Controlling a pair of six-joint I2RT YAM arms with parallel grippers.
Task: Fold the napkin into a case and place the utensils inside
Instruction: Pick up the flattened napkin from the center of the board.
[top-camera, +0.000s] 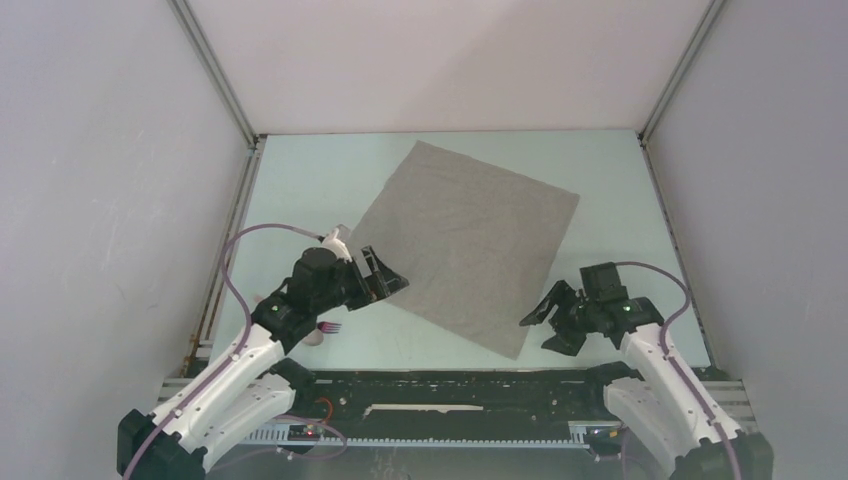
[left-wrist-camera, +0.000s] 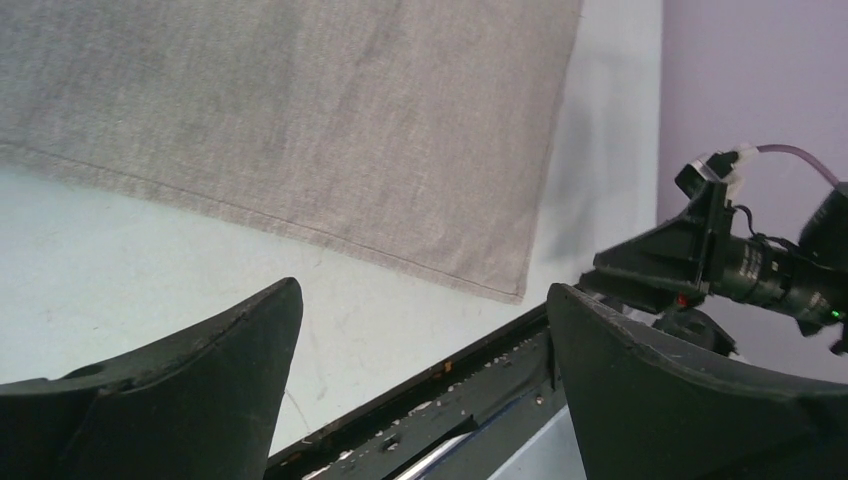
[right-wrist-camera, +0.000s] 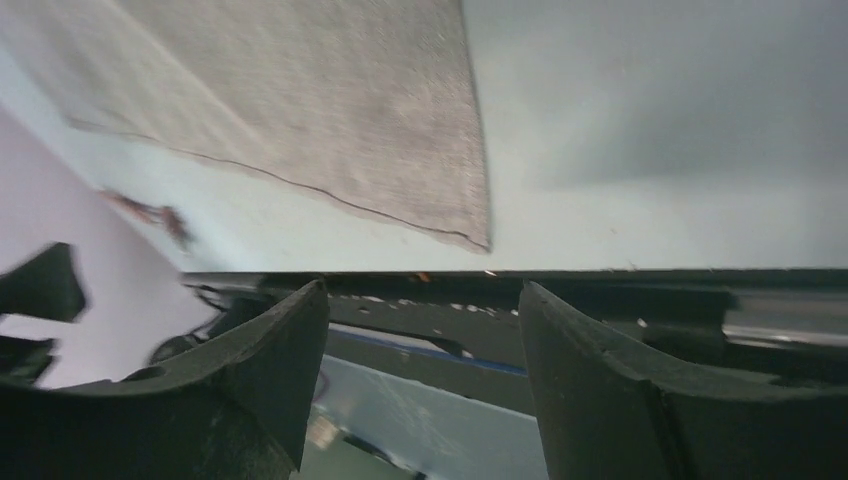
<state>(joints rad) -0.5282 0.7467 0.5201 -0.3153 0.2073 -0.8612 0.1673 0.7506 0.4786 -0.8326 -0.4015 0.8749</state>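
We list the napkin (top-camera: 470, 240) flat and unfolded on the table (top-camera: 300, 190), near corner just beside our right gripper (top-camera: 538, 310), left corner at our left gripper (top-camera: 385, 275); both sets of jaws stand apart, empty.

Robotics lab test cell, as I view it remotely: pale wall panels (top-camera: 450, 60) in aluminium struts (top-camera: 215, 70) enclose a counter (top-camera: 300, 190); cabled left arm (top-camera: 225, 385) and right arm (top-camera: 665, 385) are bolted to a slotted rail (top-camera: 450, 385).
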